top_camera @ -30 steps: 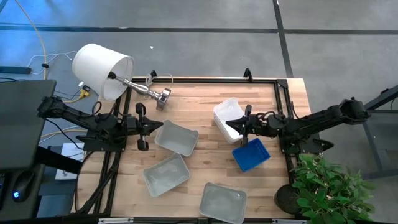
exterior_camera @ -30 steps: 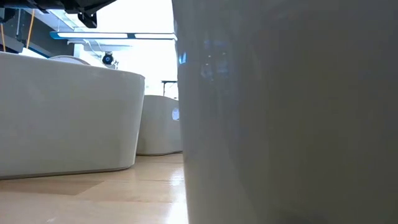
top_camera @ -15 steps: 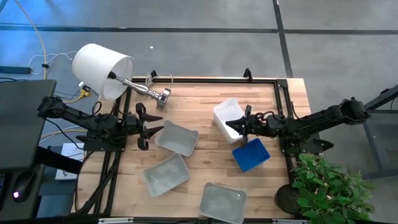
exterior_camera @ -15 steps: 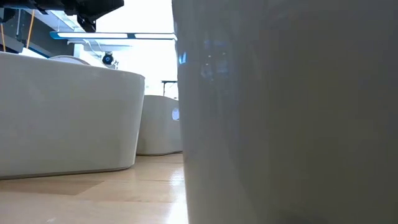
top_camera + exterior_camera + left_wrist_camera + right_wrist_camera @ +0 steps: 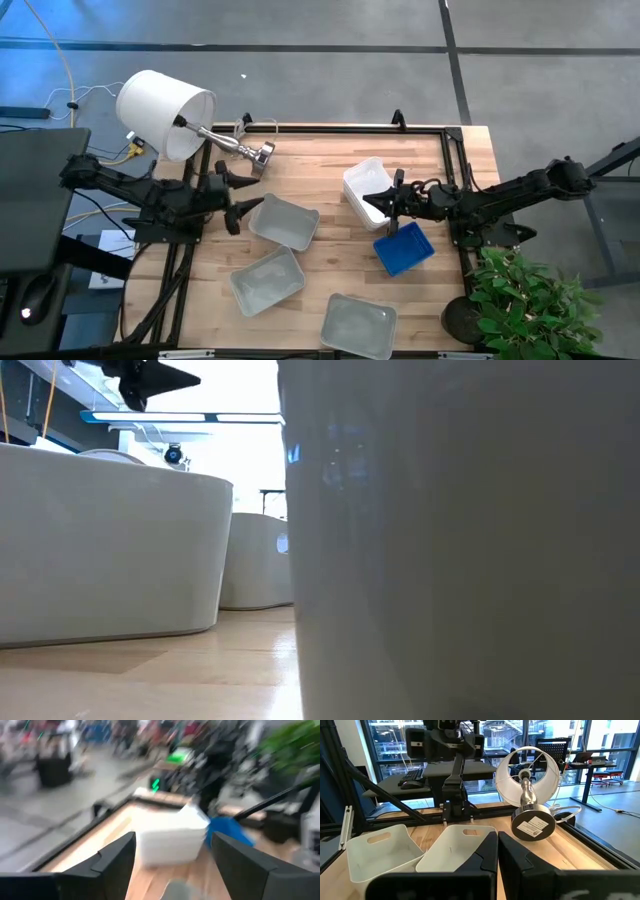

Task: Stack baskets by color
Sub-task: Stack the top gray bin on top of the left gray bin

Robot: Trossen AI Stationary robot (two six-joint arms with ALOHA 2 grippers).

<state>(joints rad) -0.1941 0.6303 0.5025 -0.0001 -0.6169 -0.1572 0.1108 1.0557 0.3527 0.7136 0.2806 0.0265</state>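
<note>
Three pale grey baskets lie flat and apart on the wood: one (image 5: 285, 222) just right of my left gripper, one (image 5: 267, 280) nearer, one (image 5: 358, 325) at the near edge. A white basket (image 5: 366, 187) stands at centre right. Beside it a blue basket (image 5: 405, 248) lies tilted. My left gripper (image 5: 248, 197) hovers open by the first grey basket's left corner, nothing between its fingers (image 5: 117, 860). My right gripper (image 5: 378, 203) is shut over the white basket's near side; whether it touches anything I cannot tell.
A lamp with a large white shade (image 5: 165, 110) and a metal base (image 5: 262, 155) lies across the table's far left corner. A potted plant (image 5: 520, 305) stands past the near right corner. Bare wood (image 5: 320, 160) shows along the far side.
My left gripper has opened beside the grey basket's left corner, has rolled and has tipped upward a little. The baskets lie where they were.
</note>
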